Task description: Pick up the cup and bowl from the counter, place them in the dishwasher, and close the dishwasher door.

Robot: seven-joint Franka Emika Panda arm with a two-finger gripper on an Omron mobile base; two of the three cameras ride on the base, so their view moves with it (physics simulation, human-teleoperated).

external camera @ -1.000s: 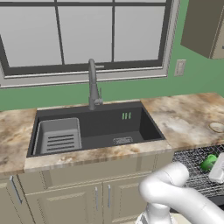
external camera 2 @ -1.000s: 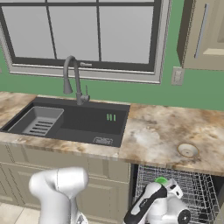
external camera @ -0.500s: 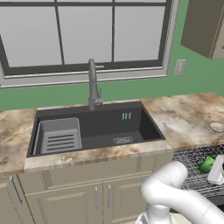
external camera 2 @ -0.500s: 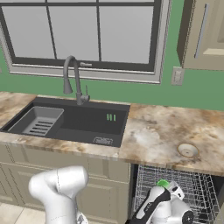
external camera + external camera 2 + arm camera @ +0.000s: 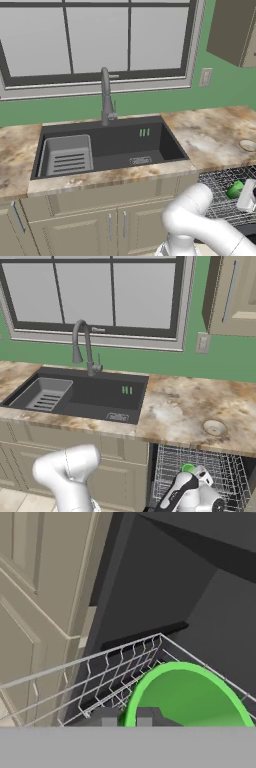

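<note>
My gripper [image 5: 125, 718] is shut on the rim of the bright green cup [image 5: 190, 697], which hangs upright just over the grey wire rack [image 5: 100, 677] of the open dishwasher [image 5: 170, 466]. From the base views the cup [image 5: 234, 190] [image 5: 188, 468] sits at the rack's far left part, beside my white hand. The pale tan bowl [image 5: 247, 145] [image 5: 214, 428] rests on the marbled counter [image 5: 175, 406] directly above the dishwasher. The dishwasher door is out of view.
A dark sink [image 5: 107, 147] with a grey faucet [image 5: 106, 97] lies left of the dishwasher. Beige cabinet doors [image 5: 35, 587] stand close on the rack's left side. A wall cabinet [image 5: 232, 293] hangs above the bowl's end of the counter.
The hand has sunk slightly toward the rack with the cup still in its grip. The bowl has not moved.
</note>
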